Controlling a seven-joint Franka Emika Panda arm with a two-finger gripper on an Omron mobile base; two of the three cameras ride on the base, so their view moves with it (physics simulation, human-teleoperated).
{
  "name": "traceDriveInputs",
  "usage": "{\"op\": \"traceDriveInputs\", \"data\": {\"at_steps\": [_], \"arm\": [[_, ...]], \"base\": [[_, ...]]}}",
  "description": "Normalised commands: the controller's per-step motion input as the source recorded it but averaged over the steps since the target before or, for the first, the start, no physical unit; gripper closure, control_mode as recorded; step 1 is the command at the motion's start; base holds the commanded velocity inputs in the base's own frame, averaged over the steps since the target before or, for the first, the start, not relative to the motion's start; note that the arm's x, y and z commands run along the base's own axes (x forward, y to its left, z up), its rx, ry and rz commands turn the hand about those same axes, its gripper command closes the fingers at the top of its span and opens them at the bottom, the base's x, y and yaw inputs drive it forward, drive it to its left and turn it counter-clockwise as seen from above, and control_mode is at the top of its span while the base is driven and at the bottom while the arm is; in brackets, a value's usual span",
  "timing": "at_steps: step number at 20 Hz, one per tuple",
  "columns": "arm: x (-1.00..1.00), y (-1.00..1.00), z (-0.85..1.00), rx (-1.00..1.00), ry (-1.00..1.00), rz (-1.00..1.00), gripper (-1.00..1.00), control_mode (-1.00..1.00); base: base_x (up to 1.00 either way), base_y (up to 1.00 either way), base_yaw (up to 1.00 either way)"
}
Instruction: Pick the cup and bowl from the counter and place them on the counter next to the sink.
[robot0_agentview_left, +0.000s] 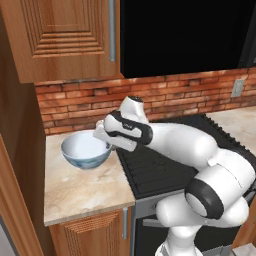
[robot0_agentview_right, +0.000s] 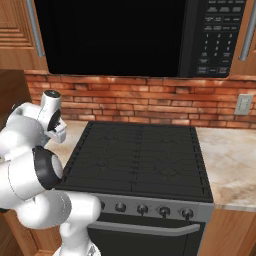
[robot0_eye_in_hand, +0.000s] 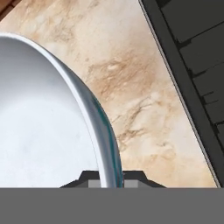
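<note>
Pinching the bowl (robot0_agentview_left: 86, 149) by its stove-side rim, the gripper (robot0_agentview_left: 106, 141) straddles the wall, one finger inside, one outside. The bowl sits on the counter (robot0_agentview_left: 85, 192) left of the stove (robot0_agentview_left: 150, 167), so any lift goes straight up from that edge.

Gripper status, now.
Gripper: closed on the rim of the bowl, which sits on the counter beside the stove.
</note>
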Motion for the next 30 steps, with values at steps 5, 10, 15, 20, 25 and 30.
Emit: {"op": "traceDriveInputs", "data": {"at_steps": [5, 10, 15, 20, 25, 30], "arm": [[-0.29, -0.43, 0.65, 0.00, 0.04, 0.03, 1.00, -1.00], [-0.36, -0.58, 0.29, 0.00, 0.03, 0.00, 1.00, -1.00], [-0.24, -0.72, 0.02, 0.00, 0.00, 0.00, 1.00, -1.00], [-0.15, -0.83, 0.00, 0.01, 0.00, 0.00, 1.00, -1.00], [-0.16, -0.81, 0.00, 0.06, -0.03, 0.00, 1.00, -1.00], [-0.48, -0.53, 0.13, 0.13, -0.06, 0.04, 1.00, -1.00]], "base": [[0.00, 0.00, 0.00], [0.00, 0.00, 0.00], [0.00, 0.00, 0.00], [0.00, 0.00, 0.00], [0.00, 0.00, 0.00], [0.00, 0.00, 0.00]]}}
